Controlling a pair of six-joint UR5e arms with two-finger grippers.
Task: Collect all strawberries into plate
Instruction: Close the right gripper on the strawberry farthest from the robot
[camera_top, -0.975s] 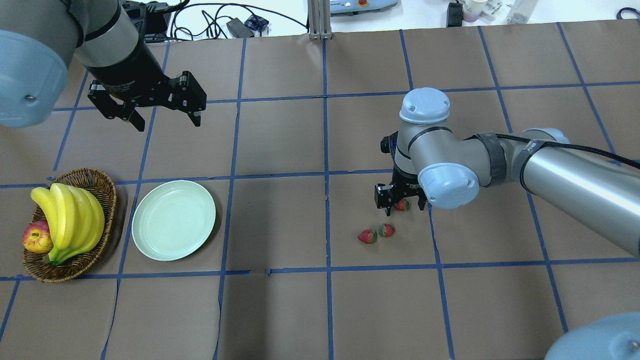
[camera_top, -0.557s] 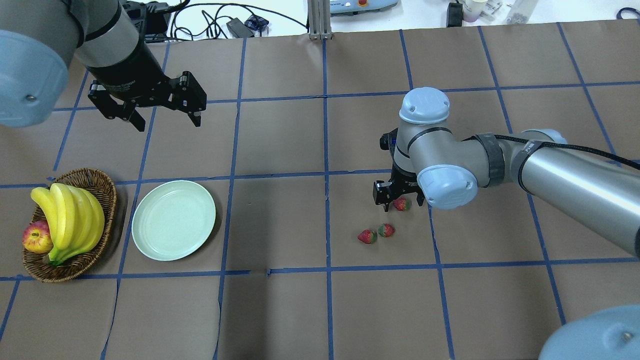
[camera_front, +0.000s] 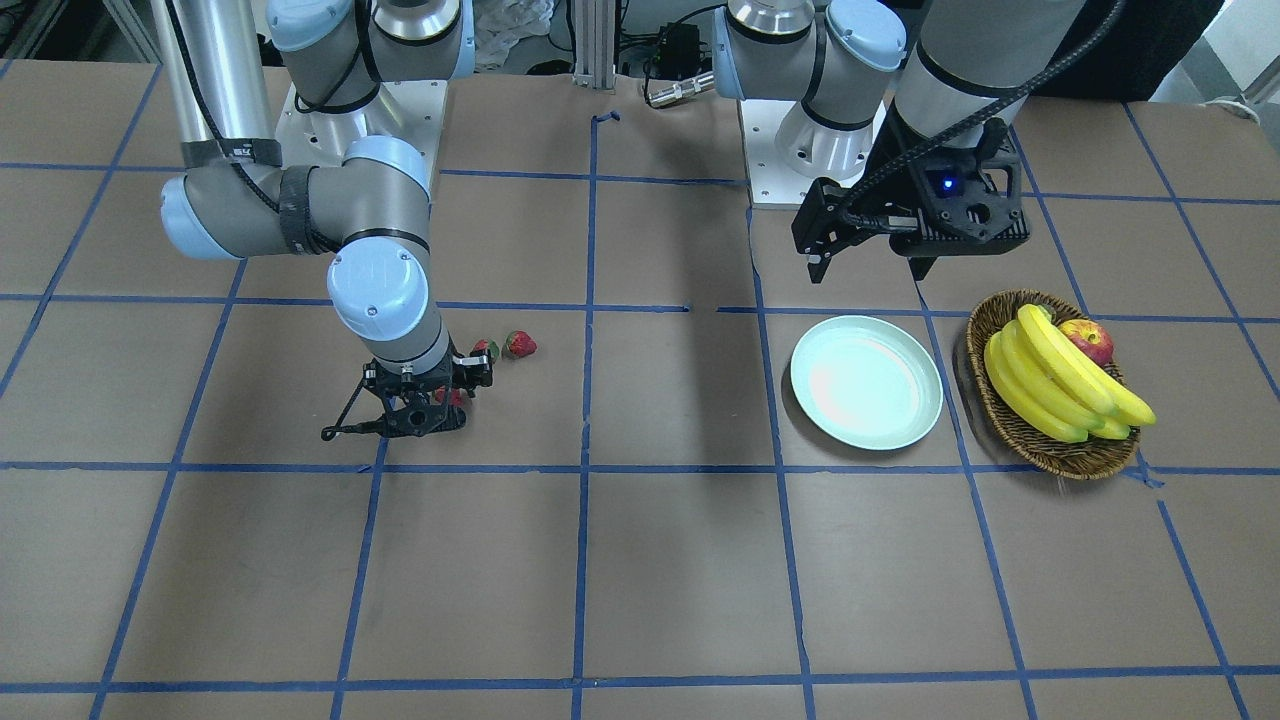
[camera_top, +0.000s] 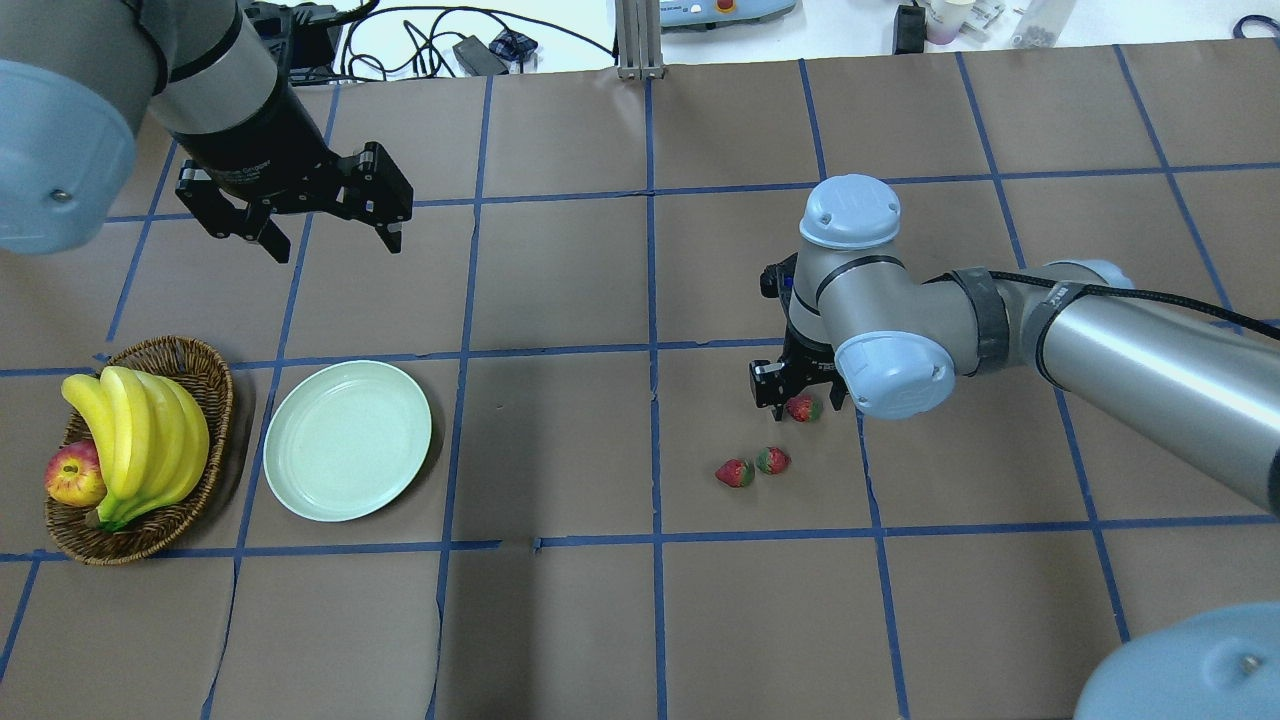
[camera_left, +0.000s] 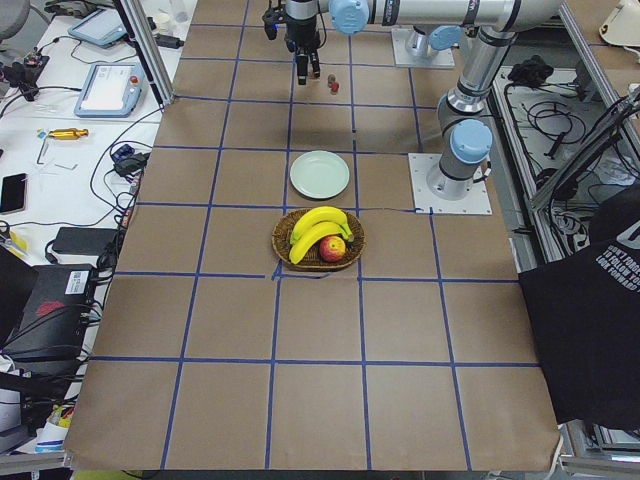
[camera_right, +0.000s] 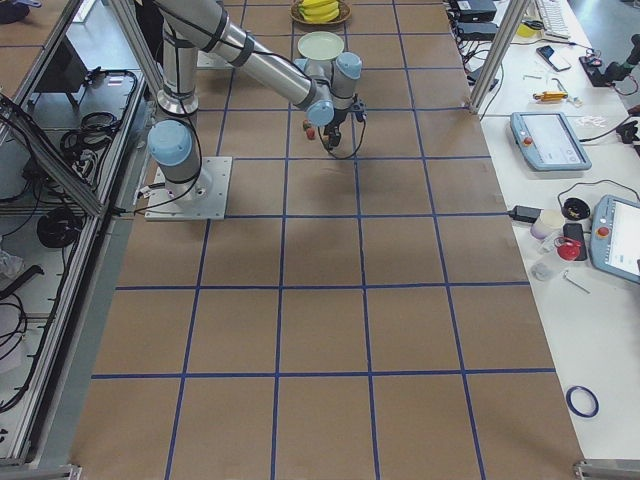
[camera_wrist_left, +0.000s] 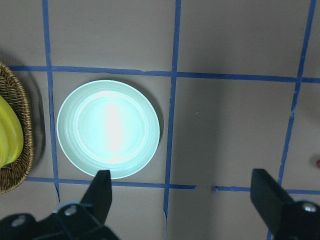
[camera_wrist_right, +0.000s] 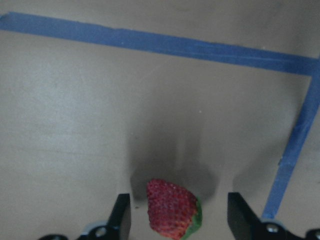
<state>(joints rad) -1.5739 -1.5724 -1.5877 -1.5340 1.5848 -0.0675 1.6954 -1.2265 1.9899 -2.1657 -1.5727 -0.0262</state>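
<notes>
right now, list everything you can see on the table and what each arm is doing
strawberries: three, red with green caps; one on the table between the right jaws, two more side by side just nearer the robot
plate: one, pale mint green, nothing on it, on the robot's left half beside the basket
basket: one, brown wicker, on the table's left half
bananas: one bunch, yellow, in the basket
apple: one, red and yellow, in the basket beside the bananas
table: one, brown paper with a blue tape grid
cables: several, black, beyond the far edge
left gripper: black, jaws open, raised near the plate
right gripper: black, jaws open, low around one strawberry
</notes>
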